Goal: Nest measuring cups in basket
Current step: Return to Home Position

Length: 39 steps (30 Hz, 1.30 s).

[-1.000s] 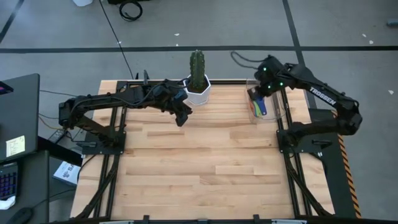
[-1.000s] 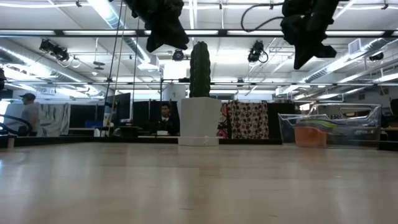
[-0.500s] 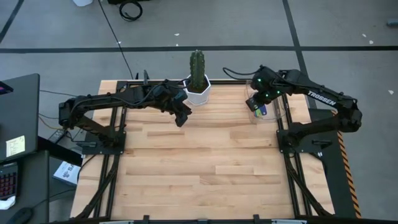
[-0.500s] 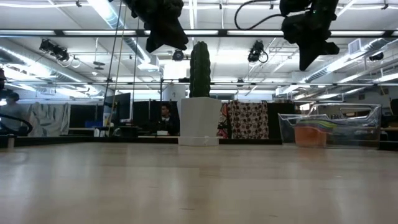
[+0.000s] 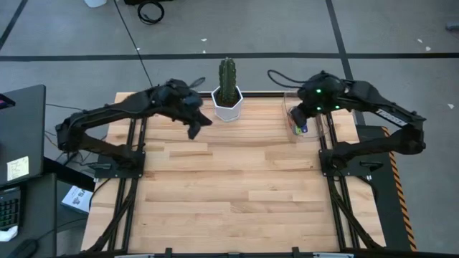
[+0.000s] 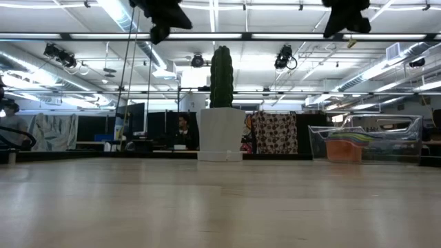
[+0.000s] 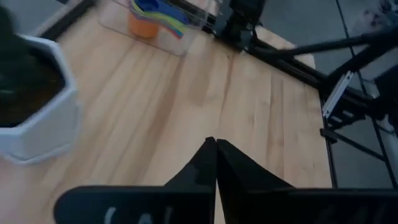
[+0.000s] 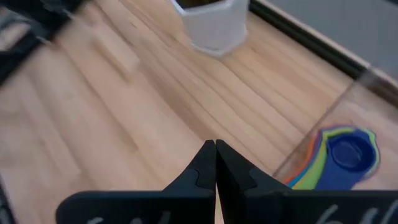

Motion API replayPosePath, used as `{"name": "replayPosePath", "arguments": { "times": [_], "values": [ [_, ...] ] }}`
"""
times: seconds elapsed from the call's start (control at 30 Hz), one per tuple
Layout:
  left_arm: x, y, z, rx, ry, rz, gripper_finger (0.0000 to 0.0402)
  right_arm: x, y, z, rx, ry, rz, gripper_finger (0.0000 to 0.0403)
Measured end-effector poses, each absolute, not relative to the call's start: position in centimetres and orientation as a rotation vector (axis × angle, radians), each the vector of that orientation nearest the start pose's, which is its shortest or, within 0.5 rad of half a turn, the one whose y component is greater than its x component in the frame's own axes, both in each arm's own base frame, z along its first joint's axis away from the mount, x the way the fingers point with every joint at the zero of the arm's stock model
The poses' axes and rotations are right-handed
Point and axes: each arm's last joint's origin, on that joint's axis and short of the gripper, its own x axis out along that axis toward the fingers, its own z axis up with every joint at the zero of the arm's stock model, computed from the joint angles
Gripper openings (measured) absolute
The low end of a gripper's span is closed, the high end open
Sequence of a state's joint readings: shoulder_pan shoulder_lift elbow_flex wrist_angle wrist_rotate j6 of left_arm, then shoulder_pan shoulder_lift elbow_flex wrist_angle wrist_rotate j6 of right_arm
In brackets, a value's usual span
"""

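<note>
The measuring cups (image 8: 341,155) sit nested in one stack, a blue one on top and coloured rims fanned beneath it, on the floor of the clear basket (image 8: 373,87). The basket (image 5: 310,123) stands at the table's far right, and the stack (image 6: 350,147) shows through its wall. My right gripper (image 8: 215,143) is shut on nothing, high above the table beside the basket's left side (image 5: 297,117). My left gripper (image 7: 216,142) (image 5: 195,129) is also shut on nothing and hangs high, left of the cactus pot.
A white faceted pot with a green cactus (image 5: 227,97) stands at the far middle, between the two grippers. The wooden table top (image 5: 237,193) stretches toward the near edge. Black frame rails (image 5: 330,165) run along both sides.
Both grippers have risen. My left gripper has drawn back from the pot toward the table's left, and its fingers have come together. My right arm has turned but stayed beside the basket. The cups and the basket have kept still.
</note>
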<state>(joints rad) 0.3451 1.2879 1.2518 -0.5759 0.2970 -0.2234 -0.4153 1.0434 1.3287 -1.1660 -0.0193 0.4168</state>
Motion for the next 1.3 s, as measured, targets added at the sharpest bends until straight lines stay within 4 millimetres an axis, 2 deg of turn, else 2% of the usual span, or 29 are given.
{"name": "replayPosePath", "arguments": {
  "times": [0.23, 0.5, 0.7, 0.83, 0.97, 1.1, 1.3],
  "values": [
    [20.1, 7.5, 38.5, -0.394, 0.511, 0.191, 0.0004, 12.6, -4.7, 41.3, 0.501, 0.640, -0.478, 0.0005],
    [12.1, 4.7, 41.5, -0.365, 0.359, 0.345, 0.0004, 8.9, -3.0, 42.3, 0.422, 0.549, -0.505, 0.0005],
    [6.7, 2.7, 42.4, -0.330, 0.230, 0.413, 0.0003, 6.1, -2.2, 42.8, 0.394, 0.451, -0.524, 0.0005],
    [3.6, 1.7, 42.1, -0.312, 0.194, 0.479, 0.0003, 5.3, -2.0, 42.0, 0.392, 0.404, -0.516, 0.0005],
    [1.5, 0.9, 41.6, -0.293, 0.159, 0.505, 0.0003, 5.6, -2.1, 39.9, 0.384, 0.365, -0.508, 0.0005],
    [0.7, 0.5, 39.8, -0.274, 0.157, 0.502, 0.0002, 6.6, -2.2, 37.6, 0.382, 0.345, -0.468, 0.0005],
    [0.9, 0.5, 36.2, -0.238, 0.056, 0.454, 0.0002, 7.8, -2.4, 34.6, 0.335, 0.272, -0.400, 0.0005]
  ]
}}
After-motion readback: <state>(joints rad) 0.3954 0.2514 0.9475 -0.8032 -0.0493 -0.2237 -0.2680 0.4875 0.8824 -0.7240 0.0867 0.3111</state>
